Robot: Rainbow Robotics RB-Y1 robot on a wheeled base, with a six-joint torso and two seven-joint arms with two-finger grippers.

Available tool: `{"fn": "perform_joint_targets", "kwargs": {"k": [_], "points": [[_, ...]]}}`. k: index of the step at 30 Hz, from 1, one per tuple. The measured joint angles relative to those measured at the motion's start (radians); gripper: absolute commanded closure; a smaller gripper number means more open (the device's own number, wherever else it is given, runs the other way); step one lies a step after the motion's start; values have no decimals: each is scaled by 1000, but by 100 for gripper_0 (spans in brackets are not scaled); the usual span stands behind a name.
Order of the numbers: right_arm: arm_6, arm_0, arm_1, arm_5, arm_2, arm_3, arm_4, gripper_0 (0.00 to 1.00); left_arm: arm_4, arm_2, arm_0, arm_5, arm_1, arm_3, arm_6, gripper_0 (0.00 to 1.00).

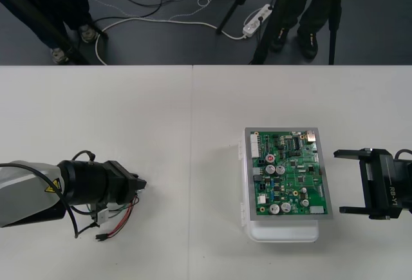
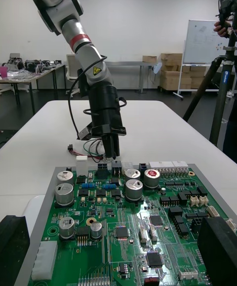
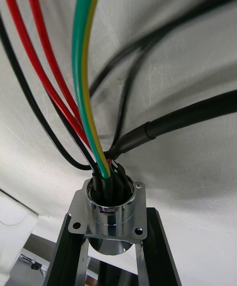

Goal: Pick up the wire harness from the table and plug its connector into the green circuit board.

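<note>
well to the left of the green circuit board, over the worktop, my left fingers are clamped on the wire harness, gripping the flange of its round metal socket. red, black and green-yellow wires trail from it, with the small black plug well apart from the board. just right of the board, my right fingers stand wide apart, holding nothing.

Left tool pinched closed, arm angled steeply downward, right tool parted wide, held level.
</note>
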Motion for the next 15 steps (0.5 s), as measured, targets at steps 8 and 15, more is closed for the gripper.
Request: {"fn": "perform_joint_targets", "kwargs": {"k": [8,15], "points": [[0,0,0,0,0,0,0,0,0,0,0,0,0,0,0,100],[0,0,0,0,0,0,0,0,60,0,0,0,4,0,0,100]]}}
